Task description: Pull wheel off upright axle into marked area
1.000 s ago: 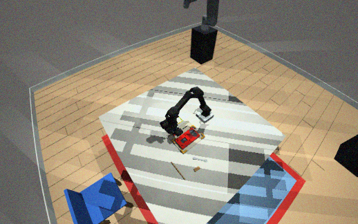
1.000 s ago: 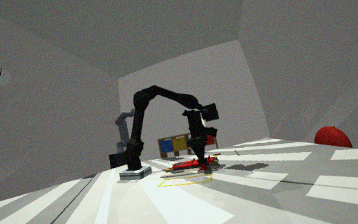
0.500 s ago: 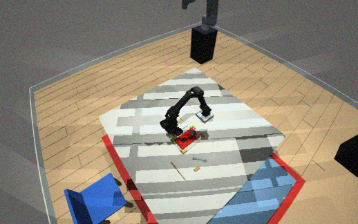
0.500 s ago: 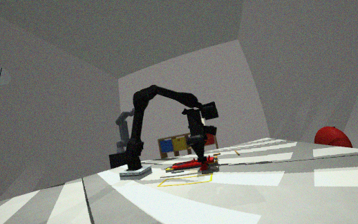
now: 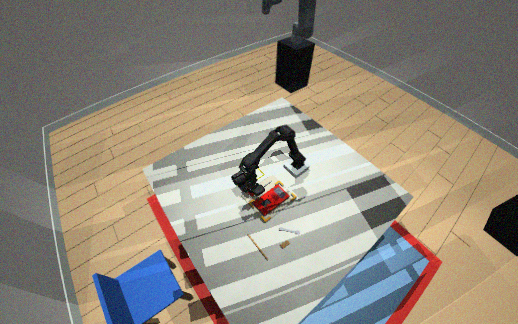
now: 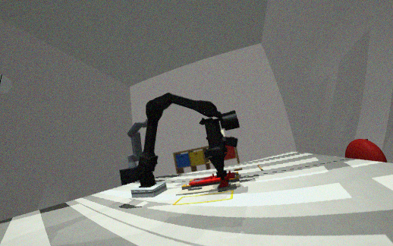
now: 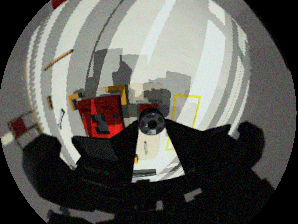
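Matte black jointed arm (image 6: 175,102) on a pale grey square base (image 6: 149,188).

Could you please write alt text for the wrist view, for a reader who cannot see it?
The black gripper is closed on a small dark wheel, above a grey-and-white striped table. A red fixture lies to its left, a yellow-outlined marked area just right.
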You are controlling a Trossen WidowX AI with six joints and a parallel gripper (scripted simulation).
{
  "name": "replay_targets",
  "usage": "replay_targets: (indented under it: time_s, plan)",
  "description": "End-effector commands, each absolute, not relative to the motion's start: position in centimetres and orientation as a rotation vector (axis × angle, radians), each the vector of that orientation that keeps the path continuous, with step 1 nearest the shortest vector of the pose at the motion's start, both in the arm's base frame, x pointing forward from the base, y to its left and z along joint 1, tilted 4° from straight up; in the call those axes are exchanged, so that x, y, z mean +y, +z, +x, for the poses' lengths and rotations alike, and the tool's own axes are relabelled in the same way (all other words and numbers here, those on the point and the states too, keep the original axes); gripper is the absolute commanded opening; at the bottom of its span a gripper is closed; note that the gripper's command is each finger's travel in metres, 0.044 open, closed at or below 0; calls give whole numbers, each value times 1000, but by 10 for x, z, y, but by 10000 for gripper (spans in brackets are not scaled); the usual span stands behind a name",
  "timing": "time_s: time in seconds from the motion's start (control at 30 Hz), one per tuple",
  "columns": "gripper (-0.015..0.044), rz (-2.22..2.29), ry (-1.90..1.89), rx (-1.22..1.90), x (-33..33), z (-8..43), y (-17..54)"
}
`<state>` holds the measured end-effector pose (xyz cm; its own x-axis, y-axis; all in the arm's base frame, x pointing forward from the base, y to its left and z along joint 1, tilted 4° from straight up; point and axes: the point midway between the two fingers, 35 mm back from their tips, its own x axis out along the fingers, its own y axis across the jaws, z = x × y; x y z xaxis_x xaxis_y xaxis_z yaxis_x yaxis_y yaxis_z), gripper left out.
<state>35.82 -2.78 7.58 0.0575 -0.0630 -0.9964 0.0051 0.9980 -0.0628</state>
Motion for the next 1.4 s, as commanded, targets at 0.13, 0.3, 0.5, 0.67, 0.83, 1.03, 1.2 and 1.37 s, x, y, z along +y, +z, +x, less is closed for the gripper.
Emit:
replay_targets:
  time_s: [0.13,0.3,0.5,0.67,0.83,1.03,1.2,1.37]
  plan:
    - [0,-44,-54,1508,-28,359,80]
    - [0,-44,-54,1508,-28,358,82]
    - [0,-44,-54,1508,-27,358,84]
    - [0,-43,-53,1508,-27,358,86]
    - [0,-43,-53,1507,-27,358,87]
    - [0,-43,-53,1507,-27,358,89]
    - [0,-43,-53,1507,-27,358,91]
    - [0,-43,-53,1507,-27,358,93]
